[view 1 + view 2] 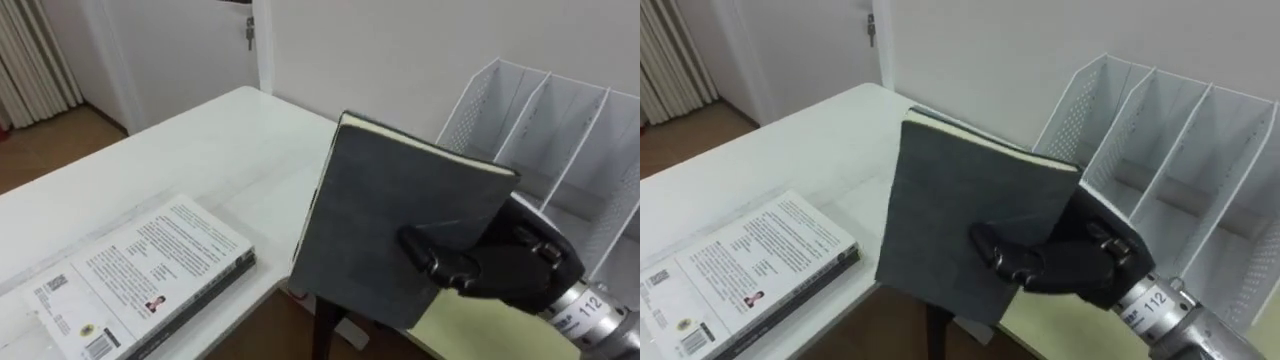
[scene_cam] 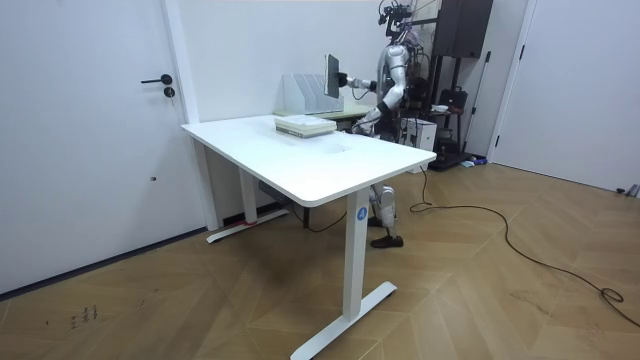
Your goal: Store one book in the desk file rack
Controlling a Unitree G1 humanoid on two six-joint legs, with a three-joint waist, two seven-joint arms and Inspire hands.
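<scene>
The right hand point(image 1: 1080, 265) grips the book point(image 1: 950, 205) roughly upright at frame centre — carried, not yet stored. Next, I judge, it must swing to the rack point(image 1: 1090, 115) at upper right and align with a slot.

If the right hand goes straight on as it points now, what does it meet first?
Probably the bare table, left of the file rack; depth unclear. The right hand grips the dark book.
</scene>
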